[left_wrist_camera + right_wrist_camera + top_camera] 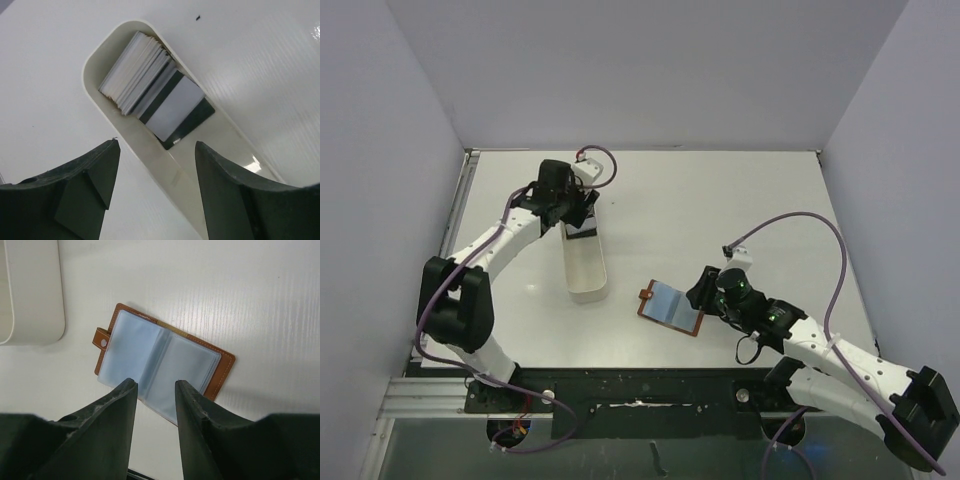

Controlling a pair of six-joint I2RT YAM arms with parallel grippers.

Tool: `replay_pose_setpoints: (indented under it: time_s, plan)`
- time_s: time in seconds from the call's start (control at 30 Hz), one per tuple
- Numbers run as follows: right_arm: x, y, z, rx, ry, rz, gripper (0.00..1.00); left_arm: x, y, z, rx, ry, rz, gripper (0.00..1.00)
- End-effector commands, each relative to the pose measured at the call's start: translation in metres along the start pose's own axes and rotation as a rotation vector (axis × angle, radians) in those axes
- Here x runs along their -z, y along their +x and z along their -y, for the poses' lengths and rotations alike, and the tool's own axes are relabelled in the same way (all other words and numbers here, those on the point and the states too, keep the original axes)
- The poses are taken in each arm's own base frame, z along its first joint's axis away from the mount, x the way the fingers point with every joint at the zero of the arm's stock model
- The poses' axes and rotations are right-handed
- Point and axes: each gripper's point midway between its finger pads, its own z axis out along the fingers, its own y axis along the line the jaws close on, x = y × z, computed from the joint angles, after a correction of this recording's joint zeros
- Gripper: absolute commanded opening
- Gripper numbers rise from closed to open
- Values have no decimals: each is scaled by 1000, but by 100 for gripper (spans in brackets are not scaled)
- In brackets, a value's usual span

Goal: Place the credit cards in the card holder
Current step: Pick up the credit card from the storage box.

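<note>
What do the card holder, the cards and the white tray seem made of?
Brown bifold card holder: leather-like cover with pale stitching; pockets look clear soft plastic, glossy. Stack of thin cards: probably rigid plastic, one showing a dark stripe. Long white oval tray: smooth moulded plastic or ceramic; cannot tell.

From my desk, the left gripper (578, 215) mostly hides the cards (150, 85) overhead, the tray (35, 290) runs off the right wrist view, and fingers (107, 420) cover the wallet's (165, 360) near edge.
</note>
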Motion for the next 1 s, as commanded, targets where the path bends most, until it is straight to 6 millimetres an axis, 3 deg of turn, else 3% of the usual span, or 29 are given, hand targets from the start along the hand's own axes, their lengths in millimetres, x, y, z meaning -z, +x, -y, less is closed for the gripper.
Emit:
replay_pose_setpoints:
  time_s: [0.0, 0.2, 0.4, 0.57, 0.97]
  plan:
    - [13, -28, -10, 44, 7, 70, 37, -14, -39, -23, -114, 18, 97, 61]
    - [18, -39, -11, 58, 8, 105, 38, -47, -21, -30, -230, -5, 15, 60]
    - [11, -37, -16, 53, 0, 82, 38, -68, -20, -41, -247, -66, 15, 59]
    - [11, -36, -17, 67, 17, 60, 38, -74, -21, -52, -264, -136, 33, 59]
    - [19, -44, -8, 80, 52, 92, 39, -93, -4, -45, -319, -103, -20, 55]
